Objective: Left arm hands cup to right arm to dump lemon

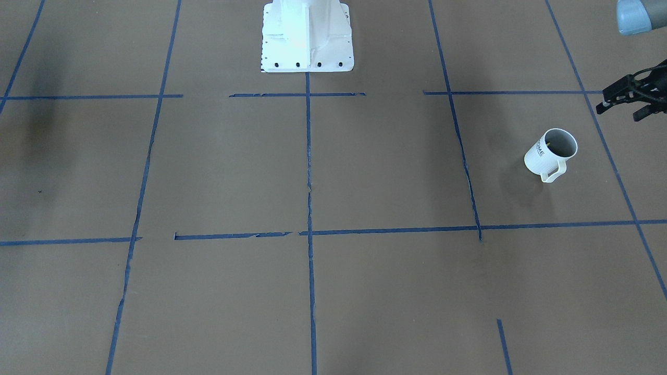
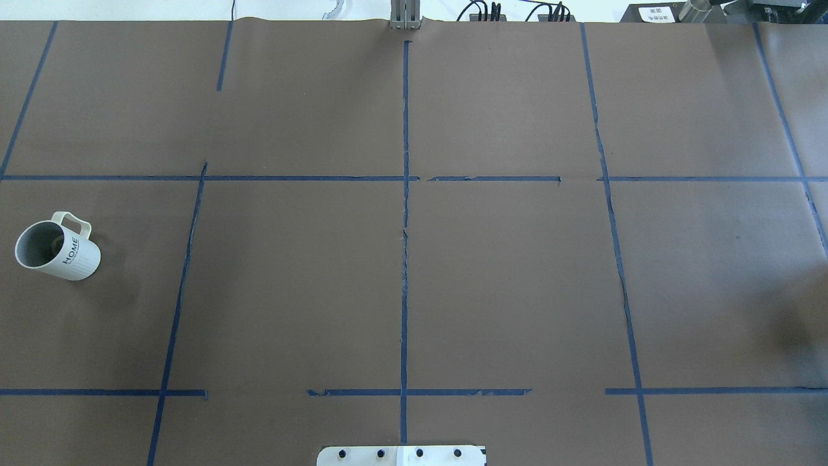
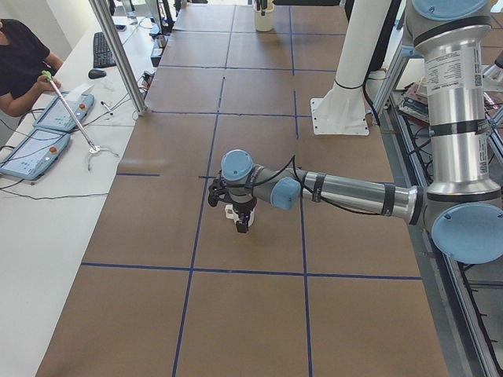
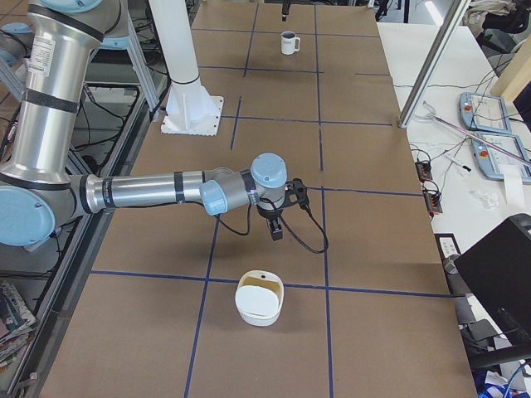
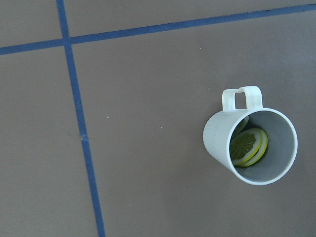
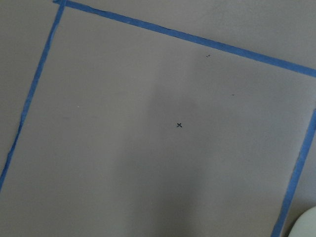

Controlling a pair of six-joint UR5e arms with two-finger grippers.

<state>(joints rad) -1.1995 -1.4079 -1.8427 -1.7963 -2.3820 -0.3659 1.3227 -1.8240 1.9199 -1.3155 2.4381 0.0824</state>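
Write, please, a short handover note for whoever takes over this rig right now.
Left gripper: jaws look open and empty; it hangs above the table near the cup, not touching it.
Right gripper: jaws are open; it hangs near a white bowl.
The cup stands upright on the robot's left side, with the lemon inside.
Done: nothing yet.
Left: grasp the cup, pass it to the right arm, dump the lemon.

The left arm (image 3: 354, 192) and right arm (image 4: 141, 192) are silver tubes with pale blue joint caps (image 3: 236, 165). A black cable (image 4: 323, 232) hangs from the right wrist; the base (image 1: 307, 41) is white.
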